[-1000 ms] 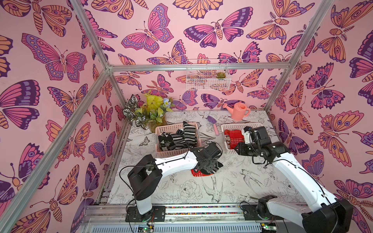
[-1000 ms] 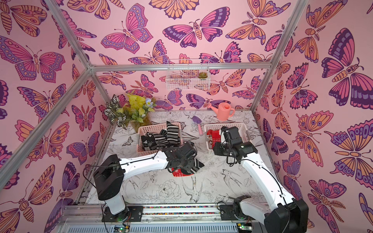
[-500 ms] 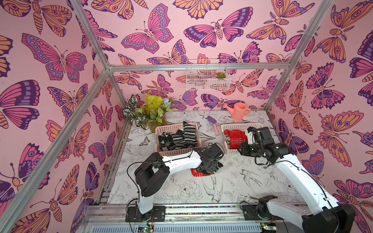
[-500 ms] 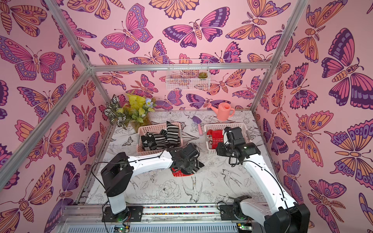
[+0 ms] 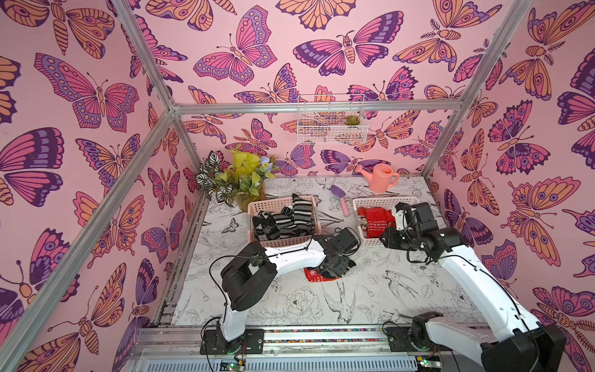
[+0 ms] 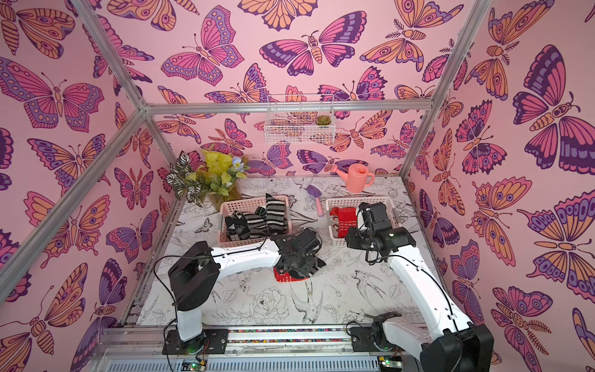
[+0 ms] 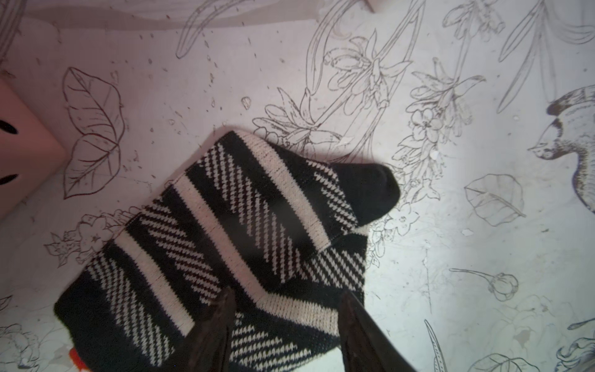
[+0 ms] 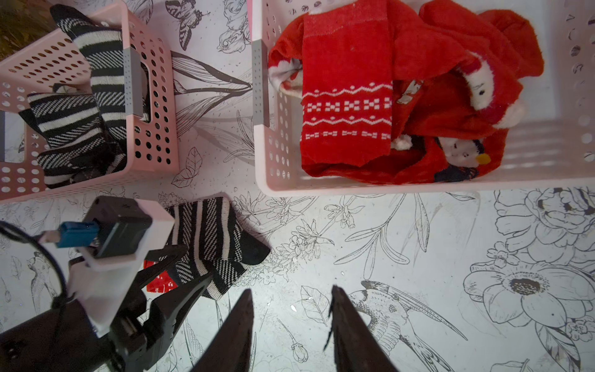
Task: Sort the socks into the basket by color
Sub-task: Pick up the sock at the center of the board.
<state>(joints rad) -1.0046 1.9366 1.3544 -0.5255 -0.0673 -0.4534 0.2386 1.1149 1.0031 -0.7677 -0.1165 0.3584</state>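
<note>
The left tool (image 7: pixel 288 291) stands with its fingers spread over one end of the black-and-white striped knitted sock (image 7: pixel 225 225). This sock lies flat on the flower-printed counter (image 5: pixel 370 299), near the pink perforated plastic basket holding striped socks (image 5: pixel 273 242). I judge nothing is pinched yet. A red patterned sock (image 8: pixel 159 283) lies partly under the striped one, so a deep closing could take both and bring red into the wrong basket. The near basket wall is between the sock and its place, and a hanging end may catch there. The right tool (image 8: pixel 291 290), also spread and empty, hovers beside the pink basket of red socks (image 8: pixel 277 145), apart from this path.
</note>
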